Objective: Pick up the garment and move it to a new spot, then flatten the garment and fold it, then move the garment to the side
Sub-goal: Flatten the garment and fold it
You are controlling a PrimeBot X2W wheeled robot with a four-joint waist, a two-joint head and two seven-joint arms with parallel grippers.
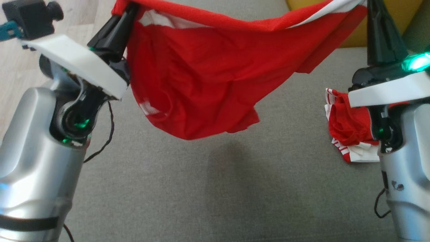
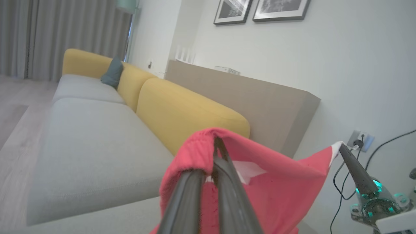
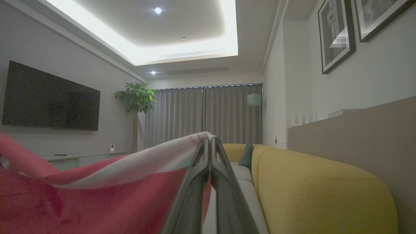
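Because the red garment (image 1: 201, 77) hangs slack between its two pinched ends, sagging in a deep belly above the grey sofa seat (image 1: 201, 188) and touching it nowhere that shows, it reads as light, thin and thoroughly limp cloth. The left hand (image 1: 125, 11) is clenched on the bunched elastic edge at one end, and the right hand (image 1: 372, 10) is clamped on the white-trimmed edge at the other; the wrist views show each one pressed closed through the fabric. Such cloth will probably crumple wherever it is lowered unsupported, so holds at the outer corners, spread wide, suit flattening best. A second red and white garment (image 1: 349, 127) lies crumpled on the seat beside the right arm (image 1: 406, 174).
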